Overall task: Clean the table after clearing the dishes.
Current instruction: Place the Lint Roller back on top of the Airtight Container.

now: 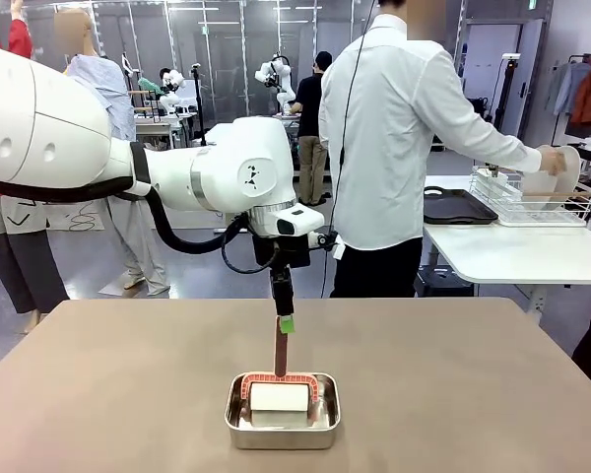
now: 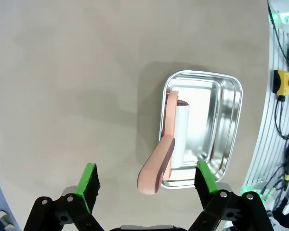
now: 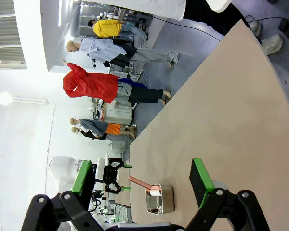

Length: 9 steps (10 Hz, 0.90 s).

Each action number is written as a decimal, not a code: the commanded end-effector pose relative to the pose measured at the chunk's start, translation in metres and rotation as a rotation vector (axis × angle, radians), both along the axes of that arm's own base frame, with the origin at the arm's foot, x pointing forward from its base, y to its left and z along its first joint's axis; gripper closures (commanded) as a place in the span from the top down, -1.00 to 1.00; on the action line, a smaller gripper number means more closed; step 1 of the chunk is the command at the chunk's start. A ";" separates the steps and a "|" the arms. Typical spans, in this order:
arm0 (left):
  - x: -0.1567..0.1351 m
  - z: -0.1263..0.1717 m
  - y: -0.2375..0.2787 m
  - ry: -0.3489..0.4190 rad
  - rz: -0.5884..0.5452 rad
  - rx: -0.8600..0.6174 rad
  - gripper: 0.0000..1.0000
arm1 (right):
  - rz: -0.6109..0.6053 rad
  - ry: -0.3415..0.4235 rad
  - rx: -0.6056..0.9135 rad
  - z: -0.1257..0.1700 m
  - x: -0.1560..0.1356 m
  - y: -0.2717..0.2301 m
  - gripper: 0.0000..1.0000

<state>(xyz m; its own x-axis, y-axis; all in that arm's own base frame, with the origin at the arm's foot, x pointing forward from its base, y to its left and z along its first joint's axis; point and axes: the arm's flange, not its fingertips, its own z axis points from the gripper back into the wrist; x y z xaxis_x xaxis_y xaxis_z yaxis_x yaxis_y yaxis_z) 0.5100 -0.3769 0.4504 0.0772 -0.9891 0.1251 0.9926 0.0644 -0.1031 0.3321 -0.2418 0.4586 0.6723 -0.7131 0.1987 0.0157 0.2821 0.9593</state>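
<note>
Taupe surface (image 1: 108,394) carries a small steel pan (image 1: 283,410) holding a white roller (image 1: 279,396), its red handle (image 1: 281,353) standing up. Left gripper (image 2: 147,185) hangs above, fingers (image 2: 88,181) spread apart either side of the handle. Right gripper (image 3: 142,180) fingers also spread, holding nothing. Person (image 1: 399,148) at a white side table (image 1: 512,251) sets a white plate (image 1: 559,172) in a rack (image 1: 527,202); dark tray (image 1: 458,206) beside it.
</note>
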 end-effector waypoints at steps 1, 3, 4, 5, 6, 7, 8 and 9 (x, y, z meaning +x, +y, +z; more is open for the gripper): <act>-0.011 0.003 0.011 0.015 0.019 -0.024 1.00 | 0.001 -0.002 0.010 0.003 -0.001 0.000 1.00; 0.000 0.000 0.000 0.000 0.000 0.000 1.00 | 0.001 -0.002 0.010 0.003 -0.001 0.000 1.00; 0.000 0.000 0.000 0.000 0.000 0.000 1.00 | 0.001 -0.002 0.010 0.003 -0.001 0.000 1.00; 0.000 0.000 0.000 0.000 0.000 0.000 1.00 | 0.001 -0.002 0.010 0.003 -0.001 0.000 1.00; 0.000 0.000 0.000 0.000 0.000 0.000 1.00 | 0.001 -0.002 0.010 0.003 -0.001 0.000 1.00; 0.000 0.000 0.000 0.000 0.000 0.000 1.00 | 0.001 -0.002 0.010 0.003 -0.001 0.000 1.00; 0.000 0.000 0.000 0.000 0.000 0.000 1.00 | 0.001 -0.002 0.010 0.003 -0.001 0.000 1.00; 0.000 0.000 0.000 0.000 0.000 0.000 1.00 | 0.001 -0.002 0.010 0.003 -0.001 0.000 1.00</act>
